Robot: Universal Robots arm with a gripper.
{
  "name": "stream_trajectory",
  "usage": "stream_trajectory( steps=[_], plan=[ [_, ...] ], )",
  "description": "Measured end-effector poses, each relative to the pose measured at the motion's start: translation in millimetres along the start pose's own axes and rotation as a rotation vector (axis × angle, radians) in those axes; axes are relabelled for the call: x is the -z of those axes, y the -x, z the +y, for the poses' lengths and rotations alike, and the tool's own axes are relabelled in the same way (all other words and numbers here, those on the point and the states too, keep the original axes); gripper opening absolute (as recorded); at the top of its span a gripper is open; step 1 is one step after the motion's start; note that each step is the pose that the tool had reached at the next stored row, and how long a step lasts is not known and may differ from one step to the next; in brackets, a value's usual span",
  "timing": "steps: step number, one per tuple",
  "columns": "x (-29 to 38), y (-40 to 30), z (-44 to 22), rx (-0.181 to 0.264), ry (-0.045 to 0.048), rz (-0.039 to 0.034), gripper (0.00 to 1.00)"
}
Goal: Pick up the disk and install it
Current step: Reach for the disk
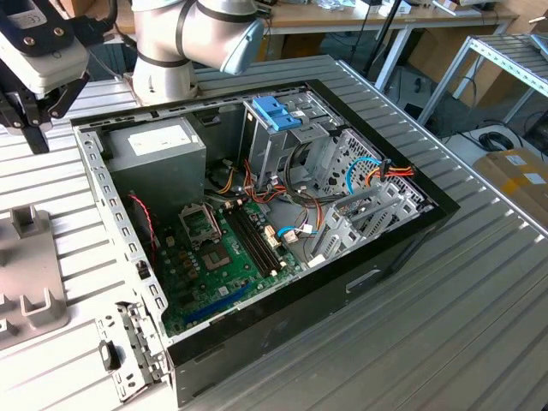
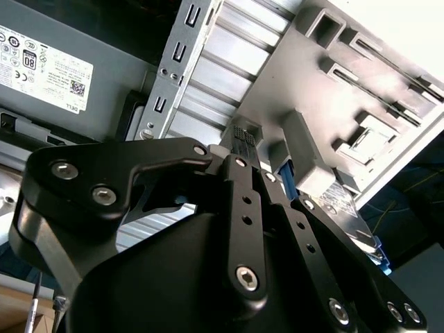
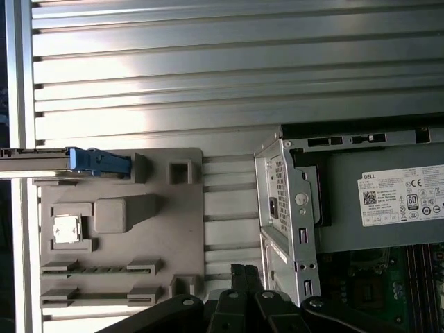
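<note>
Ribbed brushed-metal table point(image 1: 479, 282), matt grey plastic fixture point(image 3: 173, 201), glossy black case point(image 1: 342, 300)

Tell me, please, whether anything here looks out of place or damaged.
Nothing looks spilled or broken. One oddity: a metal bracket lies askew beside the corner of the open computer case, at the exterior view's lower left.

My arm point(image 1: 201, 34) rises from the worktop's point(image 1: 479, 282) far edge, its silver joint bent toward the exterior view's left. Its wrist holds the pincer point(image 1: 36, 137) above the far corner on that side, pointing downward. In the second wrist view, the black fingers point(image 2: 239, 187) are pressed together at their tips.
</note>
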State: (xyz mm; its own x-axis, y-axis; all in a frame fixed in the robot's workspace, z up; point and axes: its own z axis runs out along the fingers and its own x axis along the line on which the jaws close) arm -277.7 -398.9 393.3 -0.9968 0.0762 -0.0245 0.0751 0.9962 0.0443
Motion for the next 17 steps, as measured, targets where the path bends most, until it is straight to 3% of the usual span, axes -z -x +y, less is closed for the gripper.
stream_trajectory(
  steps=[17],
  plan=[
    [0.2,-8.6,-0.6,0.000,0.0000,-0.0001,0.10]
  ],
)
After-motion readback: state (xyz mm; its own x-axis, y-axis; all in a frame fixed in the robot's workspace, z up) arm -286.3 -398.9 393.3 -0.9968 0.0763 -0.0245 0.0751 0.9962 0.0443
